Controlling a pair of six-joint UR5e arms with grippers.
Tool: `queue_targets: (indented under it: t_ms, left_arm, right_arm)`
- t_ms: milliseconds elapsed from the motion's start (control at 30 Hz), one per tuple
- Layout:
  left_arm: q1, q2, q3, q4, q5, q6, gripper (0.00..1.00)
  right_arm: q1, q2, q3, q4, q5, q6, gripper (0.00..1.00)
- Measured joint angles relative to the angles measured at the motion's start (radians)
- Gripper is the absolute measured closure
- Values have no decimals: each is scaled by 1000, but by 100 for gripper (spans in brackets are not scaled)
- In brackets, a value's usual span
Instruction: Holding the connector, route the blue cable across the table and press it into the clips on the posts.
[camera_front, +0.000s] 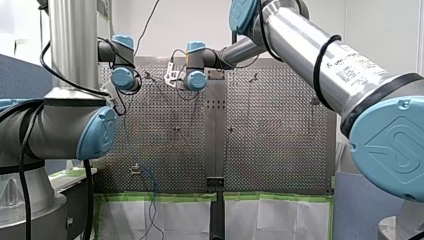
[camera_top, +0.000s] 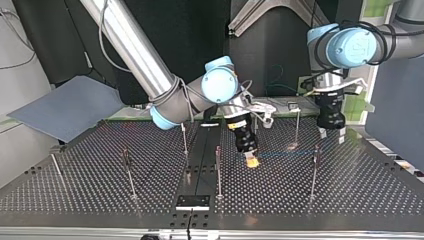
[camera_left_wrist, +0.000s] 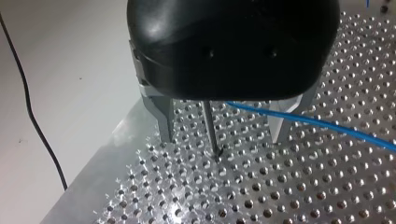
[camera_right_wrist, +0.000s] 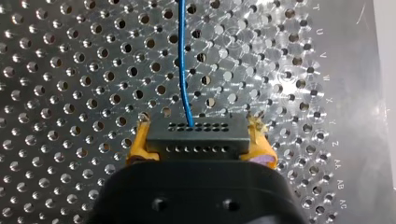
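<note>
**Mid-route, press comes next**

My right gripper (camera_right_wrist: 199, 125) clamps the dark grey rectangular connector (camera_right_wrist: 201, 142). The thin blue cable (camera_right_wrist: 183, 60) runs ahead to my left gripper (camera_left_wrist: 223, 136), spread wide around a slim metal post (camera_left_wrist: 210, 123). Next, probably push it down.

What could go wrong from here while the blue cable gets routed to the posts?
One: my right gripper holds the connector only between its yellow pads, with the thin blue cable leaving from one hole; a hard pull may twist the connector loose or strain that joint. Two: my left gripper stands open around a post, the cable passing close by one finger; closing or shifting sideways might snag the cable or bend the post.
</note>
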Motion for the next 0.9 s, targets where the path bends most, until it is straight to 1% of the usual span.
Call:
queue_targets:
  t_ms: [167, 333, 400, 567, 733, 900]
  left_arm:
    - [-4, 30, -16, -37, 0, 11, 0]
    - [-9, 69, -33, -44, 2, 13, 0]
    - [-14, 88, -36, -50, 6, 21, 0]
    - [-30, 115, -37, -67, 29, 62, 0]
    - [-48, 119, -34, -79, 47, 100, 0]
    - [-72, 119, -31, -84, 84, 144, 0]
  right_arm:
    - [-1, 0, 1, 1, 4, 0, 100]
    - [-3, 2, 1, 1, 7, 0, 100]
    - [-3, 2, 1, 1, 8, 0, 100]
    - [-3, 4, 1, 2, 8, 0, 100]
    - [-3, 4, 1, 2, 8, -1, 100]
    - [-3, 5, 1, 2, 8, -1, 100]
